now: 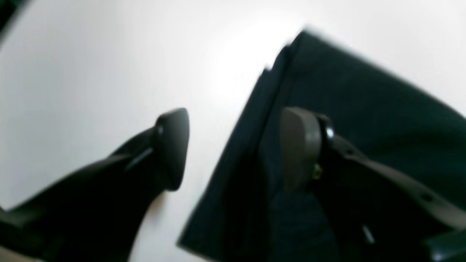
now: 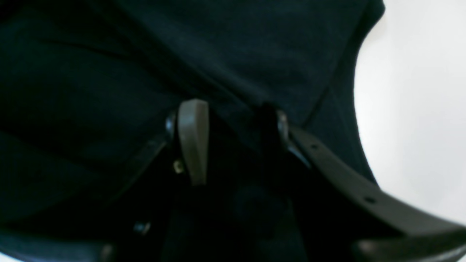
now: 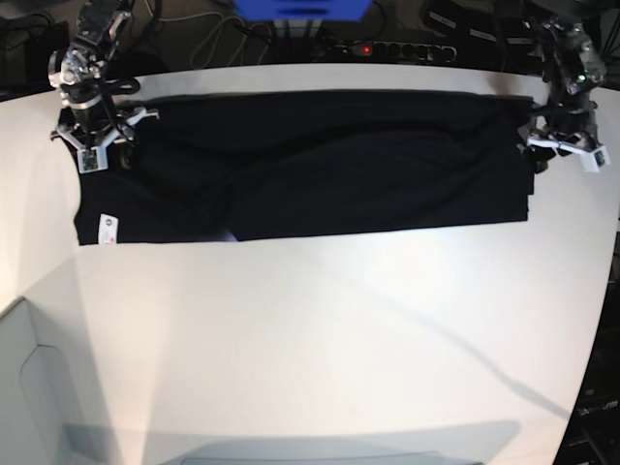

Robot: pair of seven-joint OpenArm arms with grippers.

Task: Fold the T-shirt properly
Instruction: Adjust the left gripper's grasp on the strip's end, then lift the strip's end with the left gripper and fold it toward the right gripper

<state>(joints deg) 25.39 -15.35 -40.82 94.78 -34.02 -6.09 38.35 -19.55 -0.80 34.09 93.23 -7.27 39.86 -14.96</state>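
Observation:
The black T-shirt [image 3: 320, 165] lies as a long folded band across the far half of the white table [image 3: 310, 339], its small white label [image 3: 107, 230] at the near left corner. My left gripper [image 1: 236, 145] hangs open over the shirt's right end [image 1: 364, 102], one finger above cloth and the other above bare table, with nothing held. In the base view the left gripper [image 3: 539, 147] is at the shirt's right edge. My right gripper [image 2: 231, 138] stands at the left end [image 3: 94, 153], part open over the dark cloth [image 2: 109, 72] with nothing between its fingers.
A power strip [image 3: 387, 48] with cables and a blue box [image 3: 300, 8] lie beyond the table's back edge. The table's curved right edge [image 3: 605, 320] runs close to the left arm. A grey panel [image 3: 29, 387] sits at the near left.

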